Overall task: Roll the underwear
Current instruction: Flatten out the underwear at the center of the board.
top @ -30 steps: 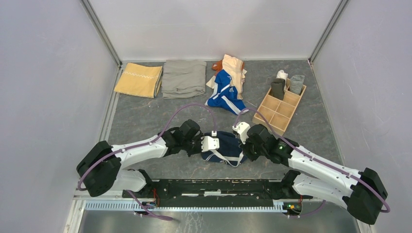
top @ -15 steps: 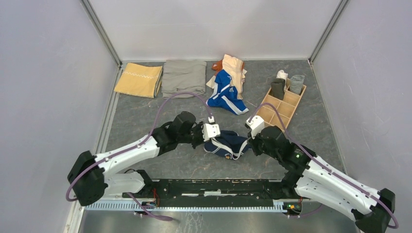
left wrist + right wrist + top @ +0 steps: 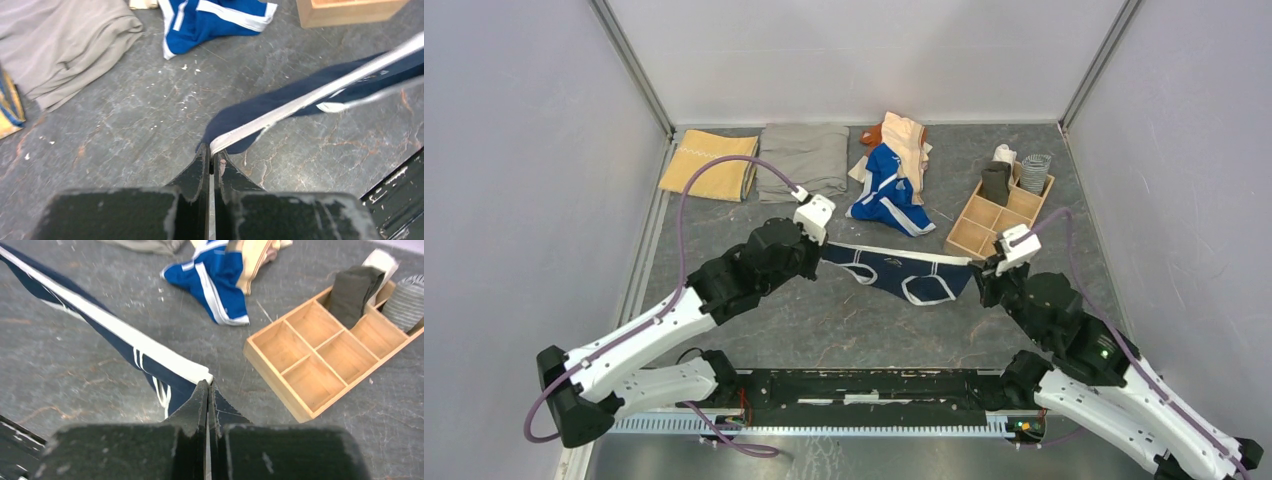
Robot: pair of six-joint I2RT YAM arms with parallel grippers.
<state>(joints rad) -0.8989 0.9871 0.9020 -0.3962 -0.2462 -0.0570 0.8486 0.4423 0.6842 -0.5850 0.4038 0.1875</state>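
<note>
With the left gripper point(image 3: 214, 151) and right gripper point(image 3: 207, 384) each clenched on a waistband end of the soft navy white-trimmed briefs point(image 3: 894, 272), stretched above the middle of the grey marbled tabletop point(image 3: 824, 320), both arms should lower together, laying the cloth down flat and taut.

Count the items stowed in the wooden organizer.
3, all at the far end of the wooden organizer: a dark roll, a striped grey roll beside it, and a white piece behind the dark roll. Its lower part is hidden.
</note>
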